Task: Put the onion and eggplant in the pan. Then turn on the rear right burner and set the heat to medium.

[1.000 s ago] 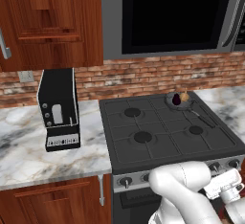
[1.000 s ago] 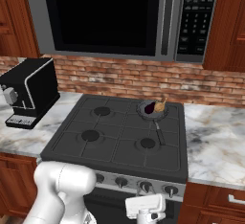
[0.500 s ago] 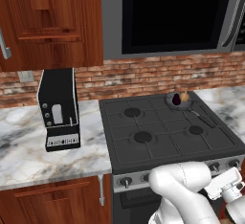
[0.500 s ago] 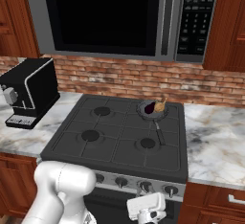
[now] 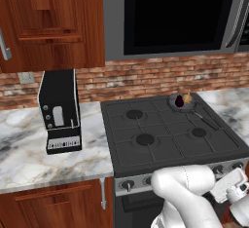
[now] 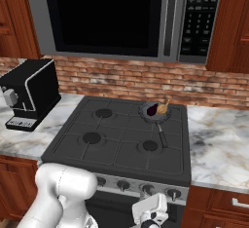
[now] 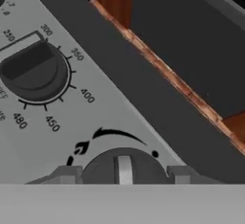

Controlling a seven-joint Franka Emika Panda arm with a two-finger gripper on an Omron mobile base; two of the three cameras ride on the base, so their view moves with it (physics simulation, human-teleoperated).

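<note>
The small dark pan (image 6: 154, 113) sits on the rear right burner (image 6: 168, 120) of the black stove, its thin handle pointing toward the front. The dark purple eggplant (image 6: 152, 109) and the tan onion (image 6: 163, 107) lie together inside the pan (image 5: 181, 106). No flame shows there. Low in front of the stove, my white hand (image 6: 151, 211) faces the knob panel. In the hand view my gripper (image 7: 123, 174) is shut on a dark stove knob (image 7: 123, 163), which bears a white pointer line, with one finger tip on each side of it.
A larger dial (image 7: 33, 72) ringed with temperature numbers sits beside the held knob. Several knobs (image 6: 123, 185) line the stove's front panel. A black coffee machine (image 5: 59, 109) stands on the marble counter to the left. A microwave (image 6: 121, 15) hangs above the stove.
My hand has shifted only slightly in front of the knob panel. The pan, onion and eggplant have stayed in place.
</note>
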